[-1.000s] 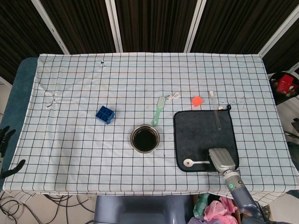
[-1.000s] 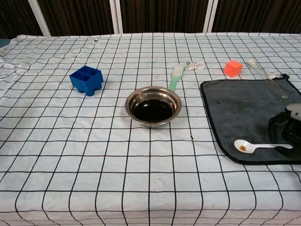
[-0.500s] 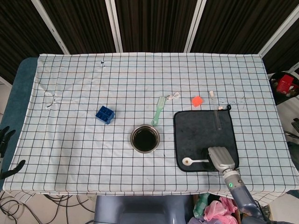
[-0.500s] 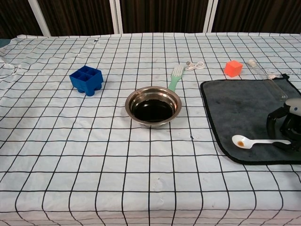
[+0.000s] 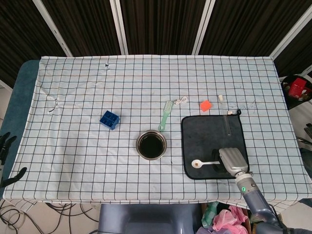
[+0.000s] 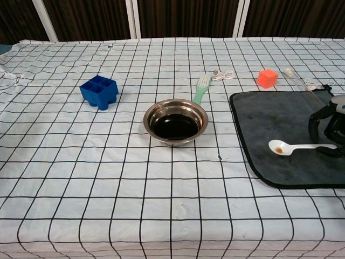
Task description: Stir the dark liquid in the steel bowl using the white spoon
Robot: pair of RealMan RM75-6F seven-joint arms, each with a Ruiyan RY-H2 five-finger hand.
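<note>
Holding the white plastic spoon (image 6: 294, 147) by its handle end over the dark grey mat (image 6: 269, 116), your right hand (image 6: 330, 129) has the round steel bowl (image 6: 176, 122) of dark liquid well to its left; the handle points along that same line.

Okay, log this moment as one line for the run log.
phase: spoon pickup | right robot hand: grips white spoon handle, over dark mat | steel bowl: dark liquid, unstirred | left robot hand: idle, off the table

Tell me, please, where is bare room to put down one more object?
Free: checked cloth in front of the steel bowl, and left of the blue tray. Crowded: grey mat, where the right hand holds the white spoon.
</note>
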